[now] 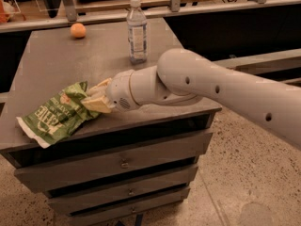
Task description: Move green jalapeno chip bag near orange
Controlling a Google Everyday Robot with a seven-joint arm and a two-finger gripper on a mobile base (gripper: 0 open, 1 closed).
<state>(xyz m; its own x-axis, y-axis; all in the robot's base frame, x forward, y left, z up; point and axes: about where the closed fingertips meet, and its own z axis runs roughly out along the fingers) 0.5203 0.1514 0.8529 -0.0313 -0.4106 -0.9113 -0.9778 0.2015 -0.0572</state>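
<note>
The green jalapeno chip bag [56, 114] lies crinkled at the front left corner of the grey cabinet top [61, 65], its white sealed end near the front edge. My gripper [95, 98] is at the bag's right end, with cream fingers [99, 105] closed on that end, which is bunched and slightly raised. The orange [78, 30] sits at the back left of the top, far from the bag. My white arm reaches in from the right.
A clear plastic water bottle [137, 29] stands upright at the back middle of the top. Drawers [122, 161] run down the cabinet front. A rail and shelf lie behind the cabinet; speckled floor lies to the right.
</note>
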